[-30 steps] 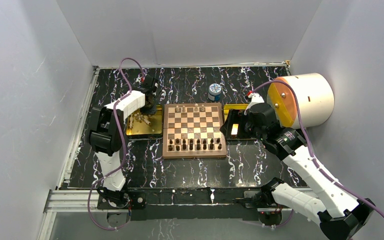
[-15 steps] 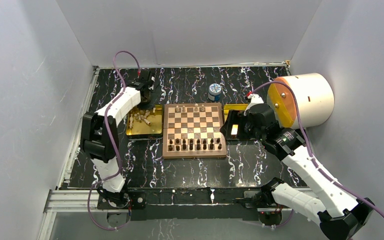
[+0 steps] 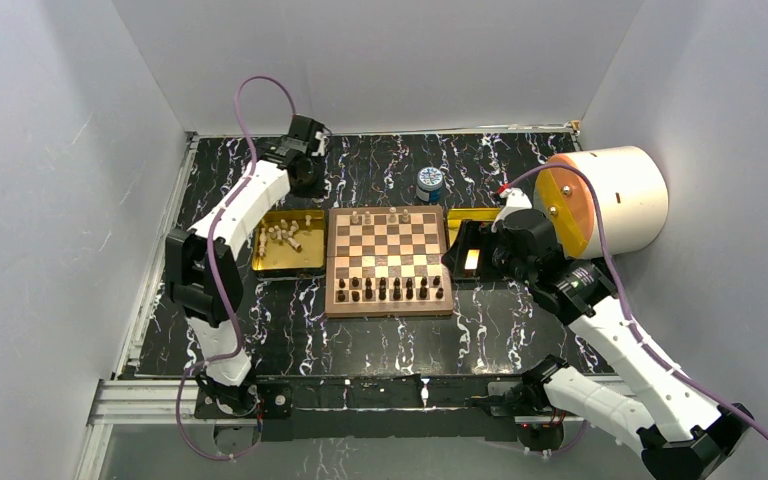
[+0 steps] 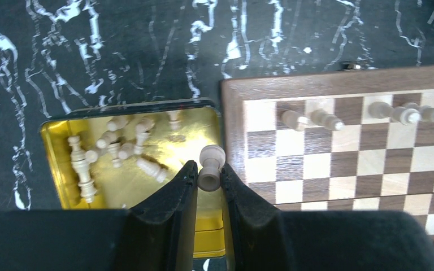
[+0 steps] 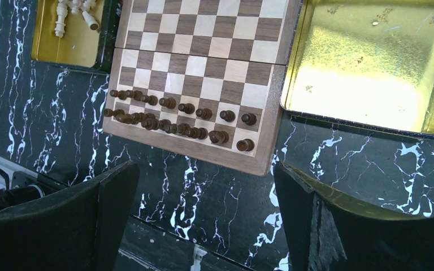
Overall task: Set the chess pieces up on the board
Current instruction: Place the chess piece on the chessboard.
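My left gripper (image 4: 206, 169) is shut on a cream chess piece (image 4: 210, 165), held by its top above the seam between the left gold tray (image 4: 118, 187) and the board (image 4: 316, 169). From above, that gripper (image 3: 308, 178) hangs over the tray's far right corner. Several cream pieces (image 4: 325, 119) stand on the board's far row (image 3: 380, 216), and several more lie loose in the tray (image 3: 280, 237). Dark pieces (image 3: 390, 290) fill the two near rows. My right gripper (image 5: 203, 175) is open and holds nothing, hovering at the board's right side (image 3: 465, 260).
An empty gold tray (image 5: 373, 62) lies right of the board, partly under my right arm. A small blue-and-white jar (image 3: 429, 184) stands behind the board. A big white cylinder with an orange face (image 3: 610, 200) sits at the far right. Grey walls enclose the black marbled table.
My left gripper has risen out of the left tray with a cream piece and swung back and right toward the board's far corner. The right arm has barely moved.
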Robot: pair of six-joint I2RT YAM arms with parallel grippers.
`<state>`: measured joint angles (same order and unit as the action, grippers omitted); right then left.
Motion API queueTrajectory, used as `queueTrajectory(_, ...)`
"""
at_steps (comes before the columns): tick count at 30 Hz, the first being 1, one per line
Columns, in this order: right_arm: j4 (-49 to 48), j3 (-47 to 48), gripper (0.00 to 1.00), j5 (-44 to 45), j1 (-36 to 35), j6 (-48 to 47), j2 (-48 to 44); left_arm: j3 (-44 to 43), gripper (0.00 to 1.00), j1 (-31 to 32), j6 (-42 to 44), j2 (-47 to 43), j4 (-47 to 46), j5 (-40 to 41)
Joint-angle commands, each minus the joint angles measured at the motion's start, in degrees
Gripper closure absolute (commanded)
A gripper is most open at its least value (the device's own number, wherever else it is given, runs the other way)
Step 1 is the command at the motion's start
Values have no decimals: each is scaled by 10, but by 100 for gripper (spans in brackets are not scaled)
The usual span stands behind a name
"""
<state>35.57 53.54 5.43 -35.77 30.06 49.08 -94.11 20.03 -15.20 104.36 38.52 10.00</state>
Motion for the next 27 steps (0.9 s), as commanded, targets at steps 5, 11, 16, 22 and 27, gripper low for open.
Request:
queueTrajectory(5, -8, 6, 1, 13, -3, 4, -18, -57, 91, 63, -10, 62, 19, 32)
queueTrajectory(11, -12, 2, 1, 7, -3, 10, -23, -67, 92, 66, -26, 101, 0, 41)
queueTrajectory(16, -5, 4, 1, 11, -3, 10, -26, -62, 92, 66, -29, 123, -13, 36)
queueTrajectory(22, 0, 6, 1, 20, -3, 5, -27, -51, 92, 67, -24, 132, -29, 25)
queueTrajectory(27, -4, 0, 1, 17, -3, 7, -26, -58, 92, 67, -17, 142, -30, 27)
